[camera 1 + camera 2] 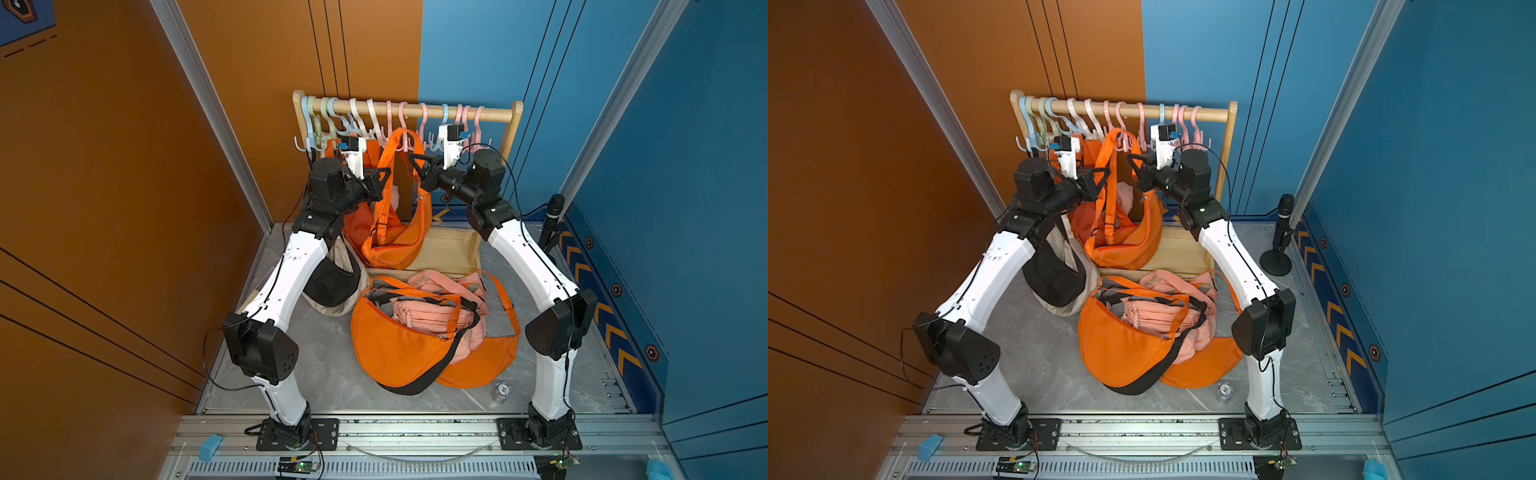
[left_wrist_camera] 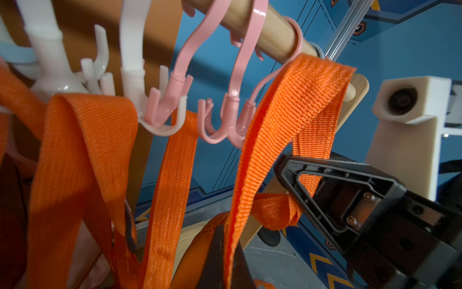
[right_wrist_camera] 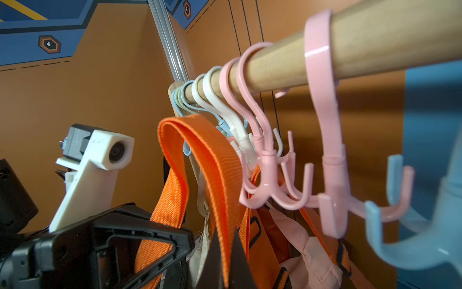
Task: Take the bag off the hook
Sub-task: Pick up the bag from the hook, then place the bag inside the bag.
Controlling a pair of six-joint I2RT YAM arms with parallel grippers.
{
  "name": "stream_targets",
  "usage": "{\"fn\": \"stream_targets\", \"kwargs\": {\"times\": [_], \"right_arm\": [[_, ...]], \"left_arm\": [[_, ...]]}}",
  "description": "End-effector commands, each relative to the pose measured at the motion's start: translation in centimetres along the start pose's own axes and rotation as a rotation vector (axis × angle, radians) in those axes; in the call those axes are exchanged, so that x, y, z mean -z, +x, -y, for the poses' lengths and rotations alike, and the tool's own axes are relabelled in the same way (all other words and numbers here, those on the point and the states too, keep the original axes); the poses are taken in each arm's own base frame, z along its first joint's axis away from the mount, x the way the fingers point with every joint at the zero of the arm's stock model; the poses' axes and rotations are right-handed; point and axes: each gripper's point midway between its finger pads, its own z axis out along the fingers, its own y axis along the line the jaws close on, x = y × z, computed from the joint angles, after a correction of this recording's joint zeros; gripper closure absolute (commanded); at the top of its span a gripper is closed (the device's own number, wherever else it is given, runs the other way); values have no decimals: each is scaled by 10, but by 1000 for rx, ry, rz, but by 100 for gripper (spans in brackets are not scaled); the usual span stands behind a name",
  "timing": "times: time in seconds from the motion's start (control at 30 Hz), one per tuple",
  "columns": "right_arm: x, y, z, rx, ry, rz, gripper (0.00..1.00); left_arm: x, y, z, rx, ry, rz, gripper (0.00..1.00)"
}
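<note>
Orange bag (image 1: 395, 245) hangs under the rail (image 1: 415, 110), strap (image 1: 390, 151) looped beside pink hooks (image 1: 424, 120); hook contact unclear. The left gripper (image 1: 384, 174) and right gripper (image 1: 415, 160) each clamp the strap.

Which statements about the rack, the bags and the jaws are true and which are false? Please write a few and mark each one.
1. Both pairs of jaws are shut on the orange strap of the hanging bag. True.
2. The wooden rail holds hooks of one colour only. False: pink hooks, white hooks and blue hooks hang on it.
3. The microphone stands by the orange wall. False: it stands by the blue wall, beside the right arm.
4. An orange bag and a pink bag lie on the table in front of the rack. True.
</note>
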Motion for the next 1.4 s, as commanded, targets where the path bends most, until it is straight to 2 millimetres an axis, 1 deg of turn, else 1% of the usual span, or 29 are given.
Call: {"fn": "stream_targets", "kwargs": {"times": [0.0,0.07,0.17,0.33,0.43,0.63,0.77,0.87,0.9,0.93,0.97,1.03,1.13,1.2,1.23,1.3,1.33,1.37], "right_arm": [[7,-23,1,-10,8,47,100],[10,-28,3,-15,11,55,100],[17,-36,-1,-4,11,57,100],[32,-47,-16,17,3,52,100],[46,-57,-32,40,-6,64,100],[71,-55,-65,87,-17,48,100],[85,-47,-84,100,-31,34,100],[97,-46,-101,115,-45,37,100],[99,-35,-102,110,-44,15,100],[102,-33,-108,114,-49,12,100],[107,-32,-114,118,-58,14,100],[112,-24,-127,123,-79,0,100],[122,-12,-152,150,-120,-32,100],[131,-3,-170,208,-129,-54,100],[134,1,-186,238,-151,-59,100],[141,4,-206,283,-166,-53,100],[144,6,-217,295,-189,-51,100],[148,6,-228,307,-212,-51,100]], "left_arm": [[-4,-15,13,1,42,13,100],[-6,-20,15,-1,47,20,100],[-2,-28,20,-14,52,35,100],[17,-40,32,-61,48,61,100],[31,-42,40,-104,39,70,100],[63,-38,51,-158,12,87,100],[83,-33,59,-166,3,98,100],[99,-27,61,-172,-14,101,100],[105,-25,63,-173,-19,103,100],[110,-23,63,-176,-25,105,100],[116,-20,65,-180,-30,105,100],[129,-15,66,-187,-47,108,100],[154,-5,71,-213,-73,111,100],[172,5,71,-238,-103,103,100],[182,8,72,-251,-117,102,100],[200,14,72,-275,-149,101,100],[210,21,69,-280,-171,80,100],[220,24,68,-289,-186,81,100]]}}
